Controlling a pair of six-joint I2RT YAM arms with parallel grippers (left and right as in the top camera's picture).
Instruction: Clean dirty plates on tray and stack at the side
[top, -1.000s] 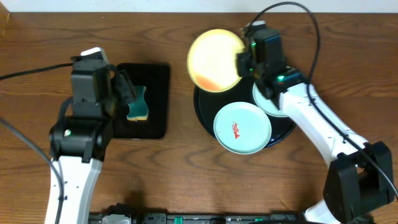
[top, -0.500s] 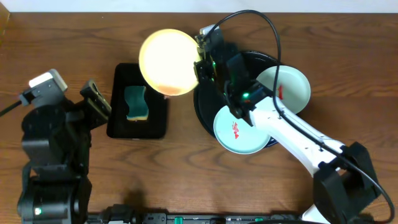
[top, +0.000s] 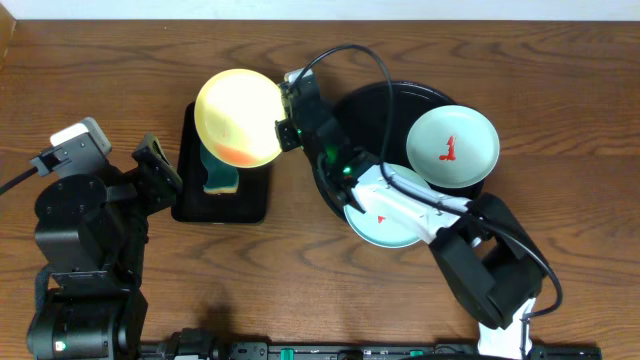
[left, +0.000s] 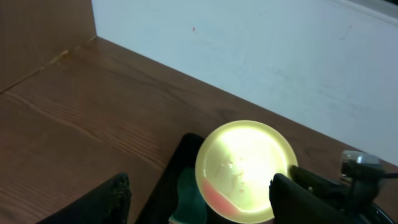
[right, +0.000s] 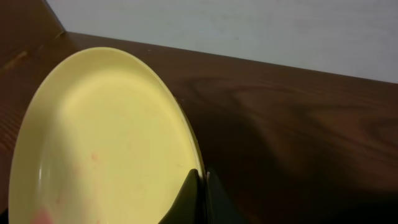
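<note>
1. Wooden table (top: 90, 60): everything sat on it, both arms reaching in from the near edge.
2. Round black tray (top: 365, 105): center-right of the table. Two plates were on it; its upper-left part was bare.
3. Rect. black tray (top: 190, 205): left of the round tray, near it but apart.
4. Yellow plate (top: 238, 118): off the round tray, held tilted over the top end of the rect. tray. An orange-red smear showed near its lower edge.
5. Mint plate w/ red smear (top: 452, 148): lay flat on the right side of the round tray.
6. Second mint plate (top: 385, 225): at the round tray's near edge, mostly under the right arm. I saw only a small red mark on it.
7. Right gripper (right: 200, 180): clamped tight on the yellow plate's rim, on the side nearest the round tray.
8. Left gripper (left: 199, 179): jaws wide apart w/ nothing between them, left of the rect. tray and facing the yellow plate.
9. Green sponge (top: 222, 182): lay in the rect. tray, its top hidden by the yellow plate.
</note>
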